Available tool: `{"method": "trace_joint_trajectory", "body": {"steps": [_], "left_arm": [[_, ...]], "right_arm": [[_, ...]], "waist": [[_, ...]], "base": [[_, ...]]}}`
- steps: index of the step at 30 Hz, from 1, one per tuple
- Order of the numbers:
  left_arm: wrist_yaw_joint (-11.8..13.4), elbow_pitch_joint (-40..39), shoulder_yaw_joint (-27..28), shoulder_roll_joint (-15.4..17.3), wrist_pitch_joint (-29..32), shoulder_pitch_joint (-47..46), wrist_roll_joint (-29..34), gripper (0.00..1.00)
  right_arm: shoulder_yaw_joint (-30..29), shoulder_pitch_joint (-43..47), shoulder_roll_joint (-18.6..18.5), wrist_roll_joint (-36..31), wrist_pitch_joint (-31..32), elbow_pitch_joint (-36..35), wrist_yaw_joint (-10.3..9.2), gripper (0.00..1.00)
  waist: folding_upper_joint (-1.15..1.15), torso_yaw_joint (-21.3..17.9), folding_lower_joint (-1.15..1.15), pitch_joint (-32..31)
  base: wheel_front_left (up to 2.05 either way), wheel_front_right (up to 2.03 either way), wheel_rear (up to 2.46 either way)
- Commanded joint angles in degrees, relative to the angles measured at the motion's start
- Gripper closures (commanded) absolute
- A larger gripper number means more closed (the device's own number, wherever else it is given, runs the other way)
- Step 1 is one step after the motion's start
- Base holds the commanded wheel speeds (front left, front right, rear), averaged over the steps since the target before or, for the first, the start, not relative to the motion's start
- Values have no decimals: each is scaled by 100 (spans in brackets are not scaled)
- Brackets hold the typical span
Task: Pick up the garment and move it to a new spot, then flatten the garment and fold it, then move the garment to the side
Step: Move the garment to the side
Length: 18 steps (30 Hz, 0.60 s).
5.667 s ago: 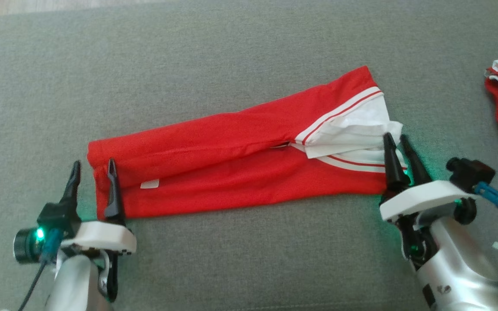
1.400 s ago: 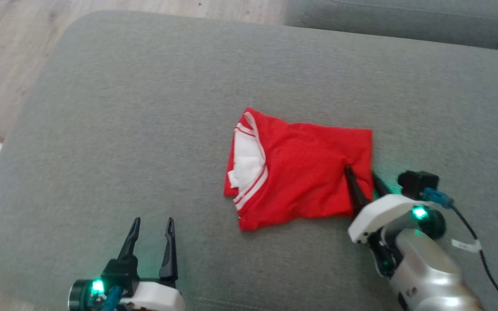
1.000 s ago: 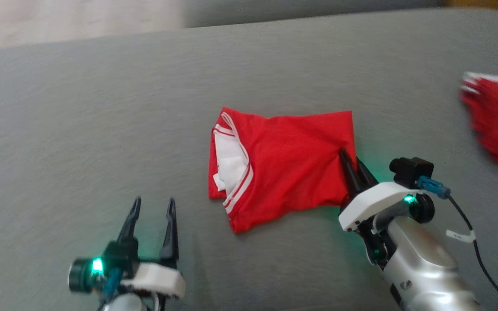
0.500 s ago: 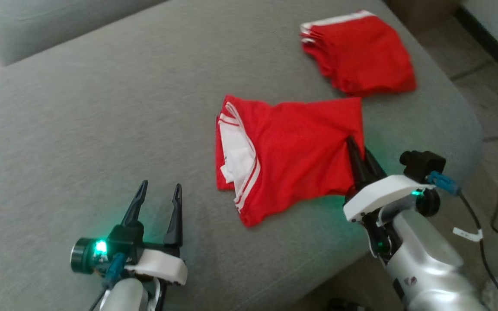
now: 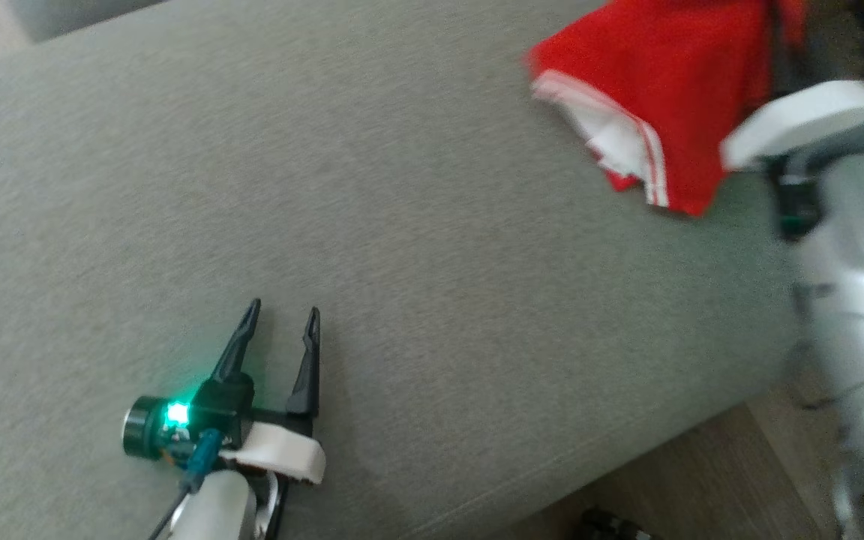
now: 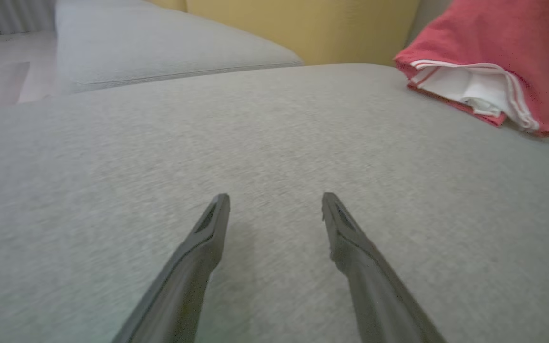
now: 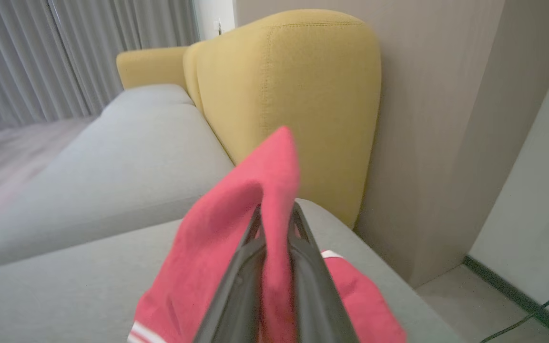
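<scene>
Grey sofa cushion (image 5: 402,225) spreads across most of the head view, and a yellow backrest (image 7: 293,95) rises behind it in the right wrist view. Our left gripper (image 5: 283,309) sits at the lower left of the head frame over bare cushion, its fingers spread wide and holding nothing. Our right gripper (image 7: 277,210) has its fingers clenched on the garment (image 5: 664,67), pinching a red edge that stands up between them in the right wrist view. In the head view the folded garment is at the upper right of the frame. Its white, red-striped trim droops at the lower left and seems to brush the cushion, though we cannot say for sure that it touches.

We take this to be the carry to the side, late in the task. The hold is a single pinch on one edge, so the loose layers could slide apart and the fold could open. If the trimmed end drags on the rough cushion, friction may pull it back and undo the fold. That arm is blurred, which suggests speed, and a quick swing could fling the free end outward. The cushion's edge and the floor (image 5: 739,465) lie near at the lower right, so a release too far over could drop the garment off the sofa.
</scene>
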Motion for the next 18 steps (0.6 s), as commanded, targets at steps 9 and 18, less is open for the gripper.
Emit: {"method": "trace_joint_trajectory", "body": {"steps": [9, 18], "left_arm": [[55, -169, 413, 59, -27, -191, 33, 0], [235, -320, 709, 47, -27, -132, -17, 0]], "right_arm": [[-1790, -432, -639, -1972, -61, 439, -4, 0], [-1408, 678, 357, -2108, -61, -1120, -4, 0]], "waist": [[0, 570, -1, 266], [0, 1102, -1, -44]], "base": [[0, 0, 0], [0, 0, 0]]}}
